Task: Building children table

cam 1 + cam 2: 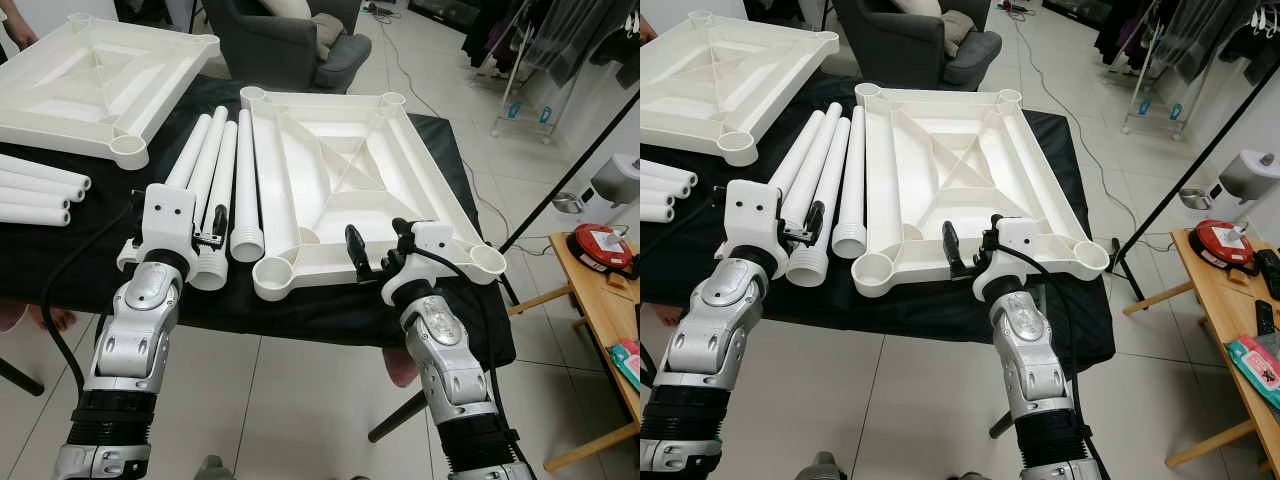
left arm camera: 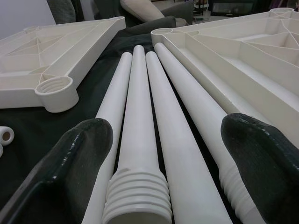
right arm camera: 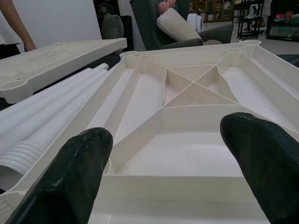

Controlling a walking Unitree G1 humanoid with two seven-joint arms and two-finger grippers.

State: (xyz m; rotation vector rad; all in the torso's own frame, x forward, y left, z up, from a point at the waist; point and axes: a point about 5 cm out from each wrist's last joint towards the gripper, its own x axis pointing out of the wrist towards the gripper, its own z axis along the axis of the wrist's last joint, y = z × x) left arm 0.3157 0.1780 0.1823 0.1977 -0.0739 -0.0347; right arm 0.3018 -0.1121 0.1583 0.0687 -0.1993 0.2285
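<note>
An upturned white table top (image 1: 350,165) lies on the black-covered table (image 1: 330,310), with round leg sockets at its corners. Several white legs (image 1: 215,175) with threaded ends lie side by side just left of it. My left gripper (image 1: 205,238) hovers open over their near ends. In the left wrist view its fingers (image 2: 77,154) stand wide apart, and one leg's threaded end (image 2: 138,196) lies between them. My right gripper (image 1: 378,245) is open at the top's near rim (image 3: 187,186), and nothing is between its fingers.
A second upturned top (image 1: 100,80) and more legs (image 1: 40,190) lie at the far left. A grey armchair (image 1: 290,40) stands behind the table. On the right are a wooden side table (image 1: 600,300) and a slanting black pole (image 1: 570,170). A person's arm (image 3: 16,23) is beyond the second top.
</note>
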